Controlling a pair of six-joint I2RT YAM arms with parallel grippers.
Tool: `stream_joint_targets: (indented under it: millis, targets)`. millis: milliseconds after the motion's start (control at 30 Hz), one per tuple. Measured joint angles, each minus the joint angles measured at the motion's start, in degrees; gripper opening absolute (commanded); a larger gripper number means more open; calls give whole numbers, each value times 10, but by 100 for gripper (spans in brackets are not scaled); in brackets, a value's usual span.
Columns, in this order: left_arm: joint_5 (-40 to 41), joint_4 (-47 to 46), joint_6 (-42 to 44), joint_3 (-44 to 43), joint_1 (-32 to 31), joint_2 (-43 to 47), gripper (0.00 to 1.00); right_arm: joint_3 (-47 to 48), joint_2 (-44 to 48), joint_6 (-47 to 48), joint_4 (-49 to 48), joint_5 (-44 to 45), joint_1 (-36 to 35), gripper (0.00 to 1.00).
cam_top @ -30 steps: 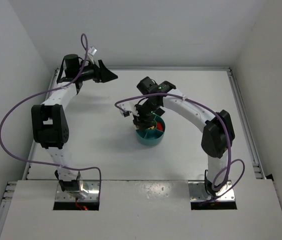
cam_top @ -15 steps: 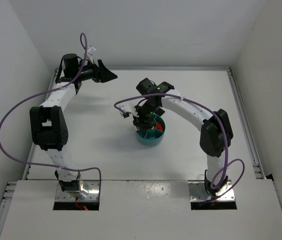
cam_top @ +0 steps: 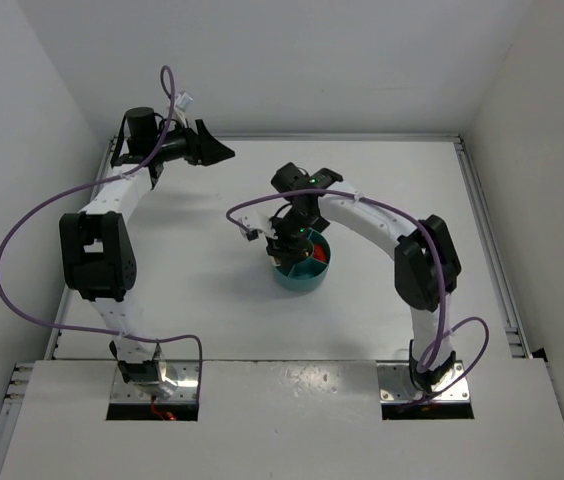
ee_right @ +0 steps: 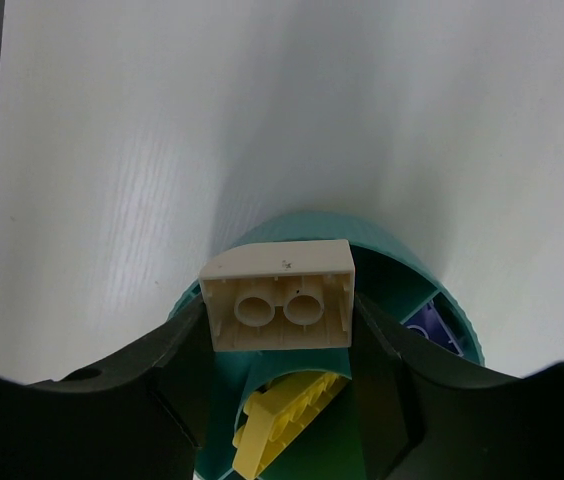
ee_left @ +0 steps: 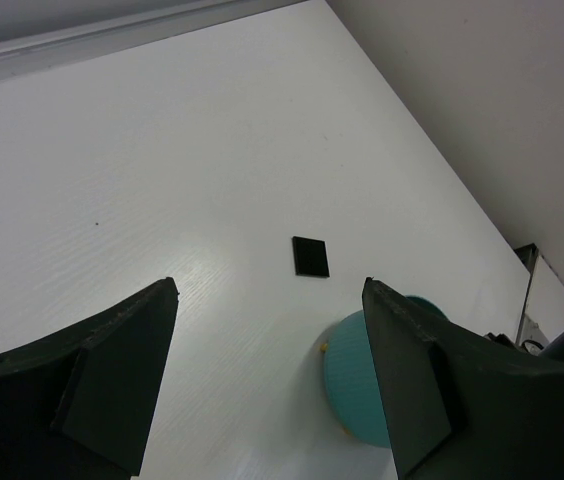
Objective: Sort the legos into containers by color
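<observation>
The right gripper [ee_right: 280, 308] is clamped on a tan rectangular plastic brick [ee_right: 280, 290], its hollow underside facing the wrist camera, over the round teal plastic dish [ee_right: 307, 226]; beneath, a yellow brick [ee_right: 282, 415] lies in the round middle compartment and a purple brick [ee_right: 432, 330] in a wedge; the left gripper [ee_left: 267, 370] hangs apart and empty over the white desk [ee_left: 162, 150], well away from the dish and the small flat black square [ee_left: 310, 256] beside it.

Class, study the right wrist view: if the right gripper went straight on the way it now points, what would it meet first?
Probably the teal dish: the right gripper, holding a tan brick, points down into it, near the yellow brick. Depth is unclear.
</observation>
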State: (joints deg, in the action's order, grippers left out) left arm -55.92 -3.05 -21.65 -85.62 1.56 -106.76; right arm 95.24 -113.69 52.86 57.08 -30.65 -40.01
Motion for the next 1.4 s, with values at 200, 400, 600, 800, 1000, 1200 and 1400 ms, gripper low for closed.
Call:
stream_joint_targets:
  millis: [200,400,600,800,1000,1200,1400]
  targets:
    - [0,0,0,0,0,0,82,-1,-3,-4,-6,2,0,65]
    - [4,9,20,0,-5,0,83,-19,-2,-16,-45,2,0,69]
    - [7,15,38,0,-16,0,84,-34,35,-98,-133,0,4,60]
    - [38,38,85,8,-26,8,87,-128,157,-268,-309,35,36,55]
    - [104,78,157,27,-77,43,100,-131,156,-389,-376,76,118,54]
    - [167,101,208,27,-126,54,100,-92,77,-437,-362,75,211,54]
    - [258,113,219,27,-144,52,100,-66,22,-398,-320,44,270,55]
